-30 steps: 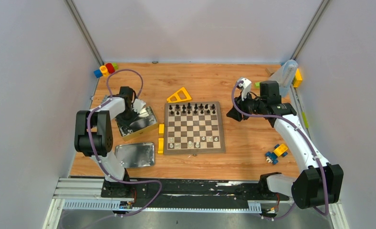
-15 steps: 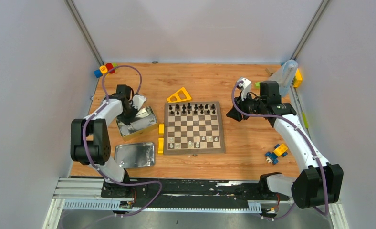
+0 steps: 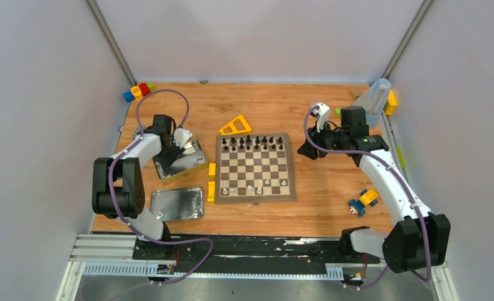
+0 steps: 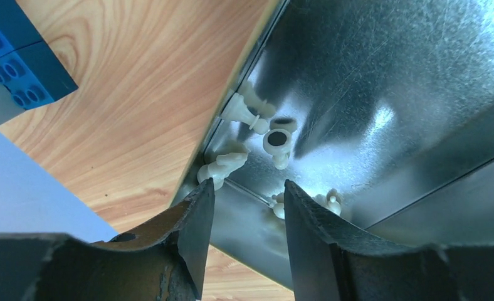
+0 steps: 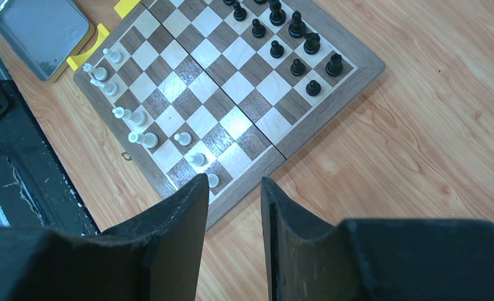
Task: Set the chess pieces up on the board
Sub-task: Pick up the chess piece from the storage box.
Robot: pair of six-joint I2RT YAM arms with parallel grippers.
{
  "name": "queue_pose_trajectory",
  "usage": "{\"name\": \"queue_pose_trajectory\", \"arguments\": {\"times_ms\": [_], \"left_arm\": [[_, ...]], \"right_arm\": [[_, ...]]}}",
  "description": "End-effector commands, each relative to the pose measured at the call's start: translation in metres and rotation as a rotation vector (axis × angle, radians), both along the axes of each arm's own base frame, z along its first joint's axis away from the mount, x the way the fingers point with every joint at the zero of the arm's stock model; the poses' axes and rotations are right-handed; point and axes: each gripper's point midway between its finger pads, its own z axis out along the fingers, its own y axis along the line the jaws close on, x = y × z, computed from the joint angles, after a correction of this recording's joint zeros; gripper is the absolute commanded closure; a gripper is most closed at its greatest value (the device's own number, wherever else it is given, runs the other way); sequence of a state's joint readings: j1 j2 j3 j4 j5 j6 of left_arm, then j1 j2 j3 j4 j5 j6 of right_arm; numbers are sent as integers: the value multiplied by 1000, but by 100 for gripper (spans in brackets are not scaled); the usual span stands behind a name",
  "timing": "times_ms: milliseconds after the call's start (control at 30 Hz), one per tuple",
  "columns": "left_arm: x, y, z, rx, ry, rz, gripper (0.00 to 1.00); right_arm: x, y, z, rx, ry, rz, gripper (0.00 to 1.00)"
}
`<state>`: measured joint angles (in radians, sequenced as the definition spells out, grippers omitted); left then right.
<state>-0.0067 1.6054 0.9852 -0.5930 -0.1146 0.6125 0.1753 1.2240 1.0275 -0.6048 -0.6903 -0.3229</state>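
We find the left gripper (image 4: 247,193) released and empty above the open metal tin (image 4: 388,75), which holds loose white chess pieces (image 4: 241,113). The right gripper (image 5: 234,185), also released and empty, hangs to the right of the board (image 5: 232,122), where black pieces (image 5: 294,28) fill one side.

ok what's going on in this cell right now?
Two arms are setting up a chess set. The left gripper hangs open and empty over an open metal tin left of the board. Several loose white pieces lie on their sides in a corner of the tin. The right gripper hovers open and empty off the board's right side. The black pieces stand along the far rows. Only some white pieces stand on the near rows, so that side is unfinished.
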Motion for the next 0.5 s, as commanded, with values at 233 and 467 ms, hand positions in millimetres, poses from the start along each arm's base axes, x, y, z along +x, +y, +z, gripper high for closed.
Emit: {"name": "queue_pose_trajectory", "arguments": {"times_ms": [233,467], "left_arm": [[4,24,-16,103,-4,-58,44],[-4,28,-37,81,57,-53,44]], "right_arm": [[1,3,4,15,-17,23,63],[1,3,3,14,-14,25,63]]}}
